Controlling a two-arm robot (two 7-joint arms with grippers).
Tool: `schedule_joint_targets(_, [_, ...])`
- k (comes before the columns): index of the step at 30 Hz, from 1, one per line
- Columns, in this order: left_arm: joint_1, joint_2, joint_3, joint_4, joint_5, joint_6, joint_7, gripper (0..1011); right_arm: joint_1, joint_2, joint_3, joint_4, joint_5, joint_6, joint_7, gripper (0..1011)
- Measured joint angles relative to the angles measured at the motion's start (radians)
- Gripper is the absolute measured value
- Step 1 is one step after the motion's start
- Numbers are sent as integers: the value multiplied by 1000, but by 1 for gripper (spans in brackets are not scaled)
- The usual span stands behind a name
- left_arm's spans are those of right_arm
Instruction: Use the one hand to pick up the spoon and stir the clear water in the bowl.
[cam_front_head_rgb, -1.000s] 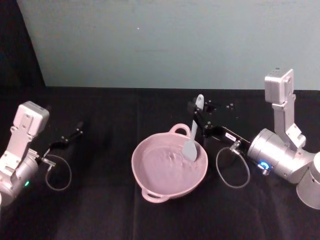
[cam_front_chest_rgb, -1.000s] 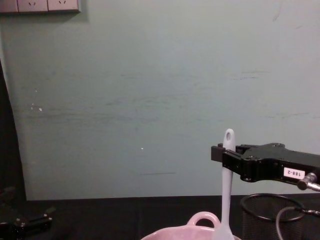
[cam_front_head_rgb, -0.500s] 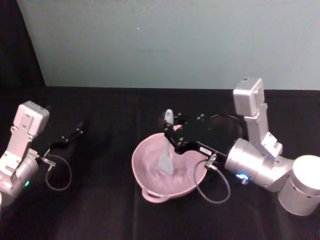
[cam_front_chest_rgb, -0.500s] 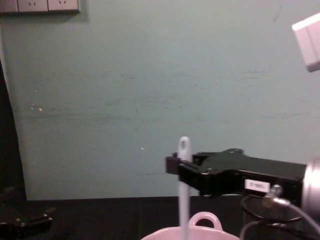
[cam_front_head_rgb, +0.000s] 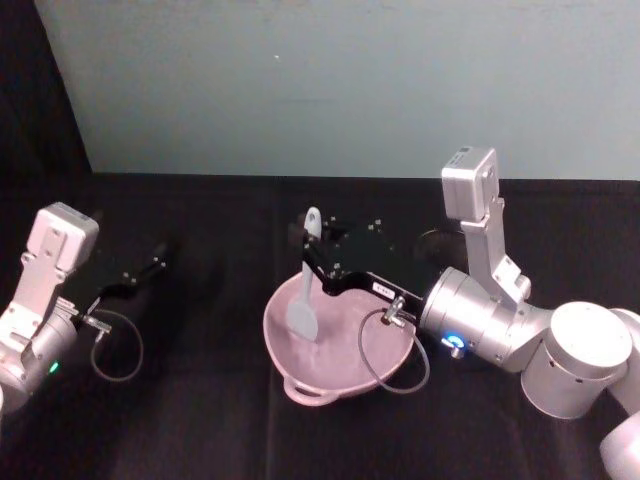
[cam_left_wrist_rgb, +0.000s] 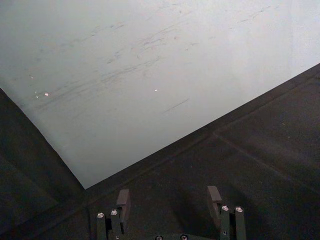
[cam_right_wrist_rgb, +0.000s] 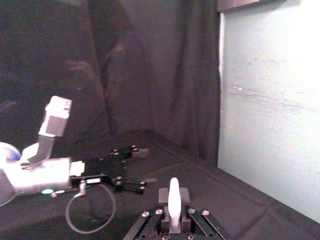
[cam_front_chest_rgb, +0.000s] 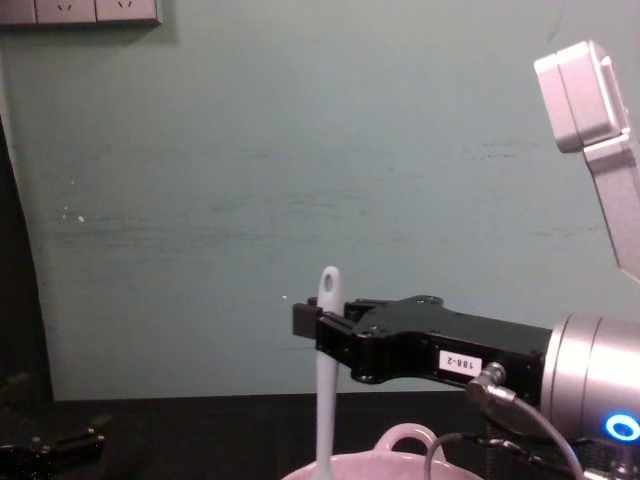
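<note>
Place: you're looking at a robot lab bay.
Backdrop: bare pale wall (cam_front_chest_rgb: 300, 150), sockets (cam_front_chest_rgb: 80, 10), black curtain (cam_right_wrist_rgb: 150, 75).
Surface: your worktop (cam_front_head_rgb: 200, 420) is draped in black cloth.

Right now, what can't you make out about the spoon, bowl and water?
Head view: the right gripper, shut on the spoon, and its cable cover the bowl's far side; the water is too faint to judge.
Chest view: the bottom edge cuts off the spoon's scoop and most of the bowl.
Right wrist view: the gripper's body hides the spoon below its handle tip.
Left gripper rests open at the left.
</note>
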Motion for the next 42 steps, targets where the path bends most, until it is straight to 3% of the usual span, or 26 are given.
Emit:
schedule_joint_targets(10, [0, 0, 0, 0, 0, 0, 0, 1005, 16, 3, 41, 51, 3, -9, -33, 120])
schedule_joint_targets(16, [0, 0, 0, 0, 0, 0, 0, 1005, -8, 37, 80, 20, -4, -6, -57, 120])
schedule_joint_targets(21, [0, 0, 0, 0, 0, 0, 0, 1005, -27, 63, 93, -17, -18, 6, -63, 120])
schedule_joint_targets(26, [0, 0, 0, 0, 0, 0, 0, 1005, -45, 83, 82, -68, -47, 22, -63, 120])
schedule_joint_targets(32, [0, 0, 0, 0, 0, 0, 0, 1005, -57, 83, 54, -106, -65, 30, -47, 120])
schedule_joint_targets(42, [0, 0, 0, 0, 0, 0, 0, 1005, -51, 32, 12, -89, -35, 14, -4, 120])
